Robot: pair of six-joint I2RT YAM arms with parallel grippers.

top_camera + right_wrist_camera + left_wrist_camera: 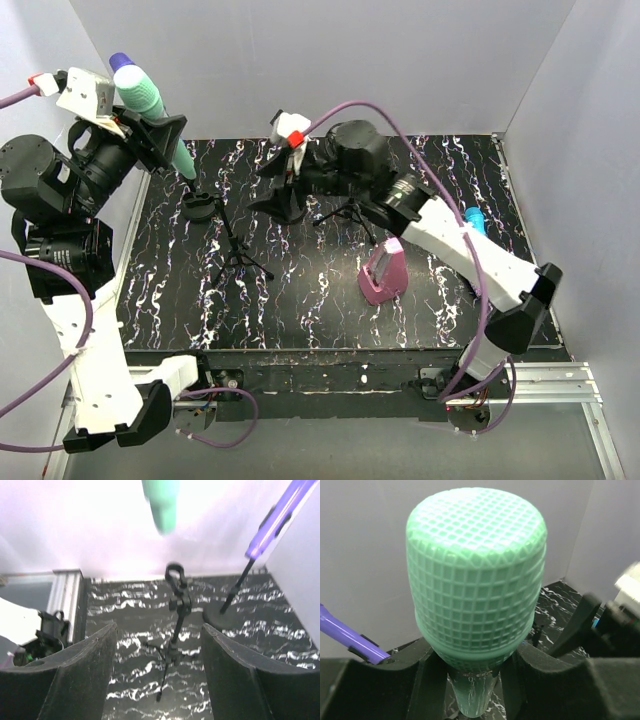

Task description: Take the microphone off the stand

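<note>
My left gripper (152, 128) is shut on the green microphone (140, 92), holding it high at the back left, handle pointing down and right. In the left wrist view its mesh head (476, 570) fills the frame and the fingers (380, 685) clamp just under the head. The black tripod stand (238, 250) stands on the table below with its clip (173, 573) empty. The green handle end (161, 505) hangs above that clip. My right gripper (285, 200) is open and empty, high over the table at the back centre, facing the stand (172, 645).
A purple microphone (280, 515) sits on a rod with a round black base (200, 208) beside the tripod stand. A second small tripod (350, 215) lies under the right arm. A pink holder (384, 272) and a cyan object (474, 218) are at the right. White walls enclose the table.
</note>
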